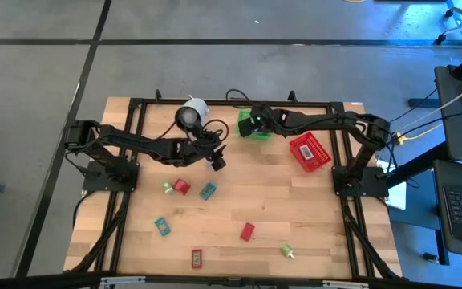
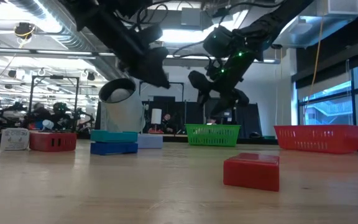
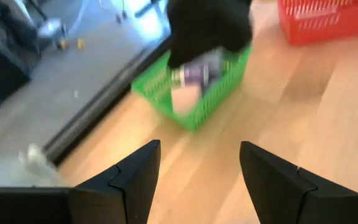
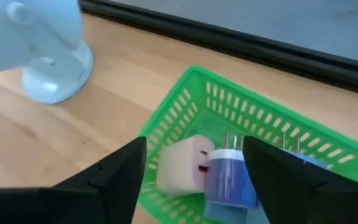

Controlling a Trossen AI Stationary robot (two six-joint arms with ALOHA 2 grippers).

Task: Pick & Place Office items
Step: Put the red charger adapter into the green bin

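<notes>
Small office items lie on the wooden table in the high view: a red block (image 1: 182,187), teal pieces (image 1: 208,191) (image 1: 162,226), a red block (image 1: 248,232), a red packet (image 1: 196,258) and a green piece (image 1: 286,251). A white block (image 4: 182,165) and a lavender piece (image 4: 229,177) lie in the green basket (image 4: 185,99). My right gripper (image 4: 194,146) (image 1: 253,122) hangs open over that basket. My left gripper (image 3: 197,152) (image 1: 217,163) is open and empty above the table's middle, pointing toward the basket (image 3: 166,93).
A white lamp stands left of the green basket near the far edge. The red basket (image 1: 310,152) sits right of it, under the right arm. Bare wood lies between the scattered pieces and the baskets.
</notes>
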